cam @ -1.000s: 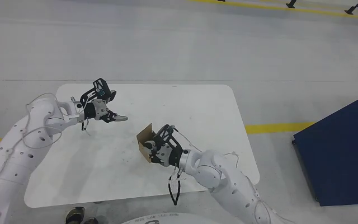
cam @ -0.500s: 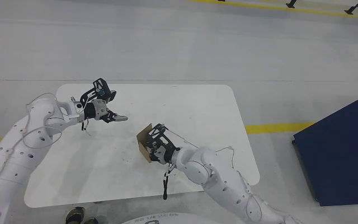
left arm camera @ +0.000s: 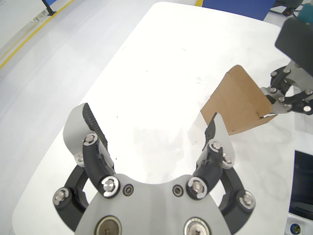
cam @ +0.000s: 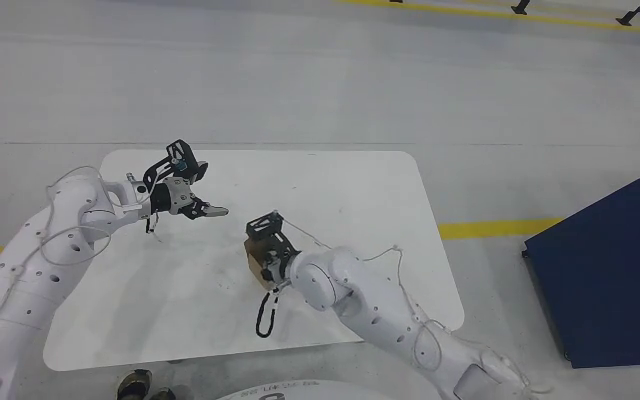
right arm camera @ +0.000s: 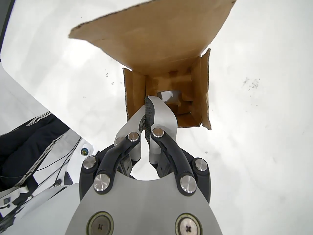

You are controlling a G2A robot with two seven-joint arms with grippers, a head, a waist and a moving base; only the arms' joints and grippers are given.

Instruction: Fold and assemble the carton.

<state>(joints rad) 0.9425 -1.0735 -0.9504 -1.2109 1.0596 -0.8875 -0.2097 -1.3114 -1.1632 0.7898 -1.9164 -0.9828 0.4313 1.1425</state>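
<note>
Top view: carton, white table, grey floor

Top cam: mounted high on the robot, looking down and outward. Whole worktop in frame, floor beyond its far edge.

Left wrist cam: just behind the left hand, low over the worktop's left part, facing right. Carton and right hand sit farther off.

Right wrist cam: just behind the right hand, very near, looking into the carton's open end.

Carton and worktop shared by all three views.
</note>
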